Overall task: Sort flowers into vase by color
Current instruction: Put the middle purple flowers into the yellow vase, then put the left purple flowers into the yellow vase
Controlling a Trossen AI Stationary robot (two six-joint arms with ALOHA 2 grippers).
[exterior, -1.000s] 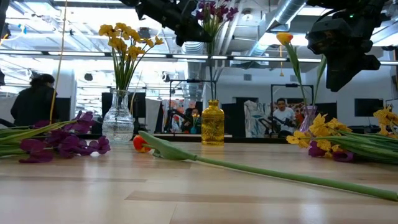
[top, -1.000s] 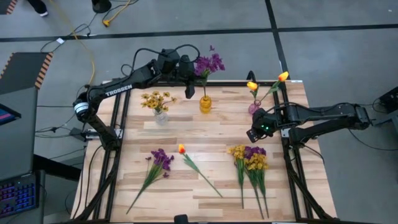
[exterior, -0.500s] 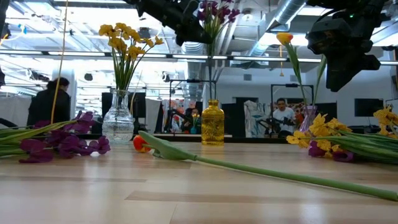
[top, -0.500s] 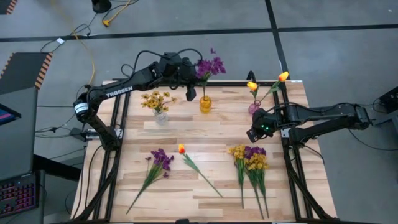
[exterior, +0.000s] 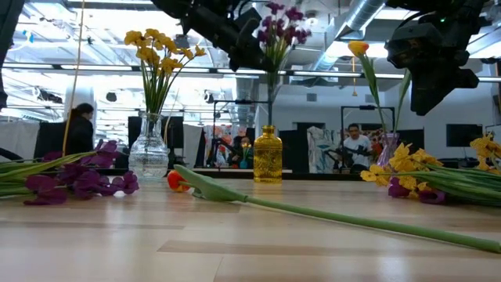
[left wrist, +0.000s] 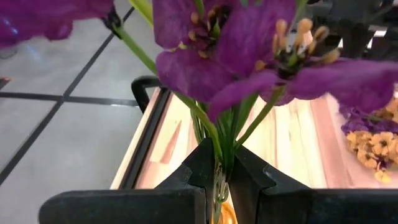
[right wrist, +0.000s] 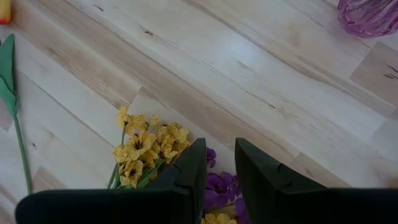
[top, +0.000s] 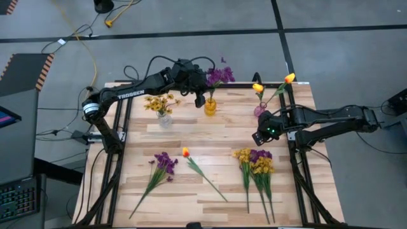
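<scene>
My left gripper [top: 200,97] is shut on a purple flower bunch [top: 220,75] straight above the amber vase [top: 210,106] at the table's far middle. The bunch's stems [exterior: 270,98] run down to that vase's mouth. A clear vase [top: 164,118] holds yellow flowers, and a purple vase [top: 260,111] holds two orange tulips [top: 257,88]. A purple bunch [top: 163,163], a tulip [top: 186,152] and a mixed yellow and purple bunch [top: 255,160] lie flat on the table. My right gripper [right wrist: 221,168] hangs over the mixed bunch, open a little, with nothing between its fingers. My left gripper pinches the bunch's green stems [left wrist: 219,163] between its two fingers [left wrist: 200,167], a short way below the blossoms. The fingers come from the table's left, slanting downward, and lie across the stems. The bunch stands upright, blossoms up, its stems reaching down to the amber vase [left wrist: 221,214].
The three vases stand in a row along the far edge. The loose flowers lie across the near half. Bare wood lies between the vase row and the loose flowers. Black frame rails run along the table's left and right edges. People show in the room behind.
My left gripper has sunk and gone a little toward the table's right and near side, over the amber vase. It stays shut on the purple bunch. The bunch has come down with it, still upright.
</scene>
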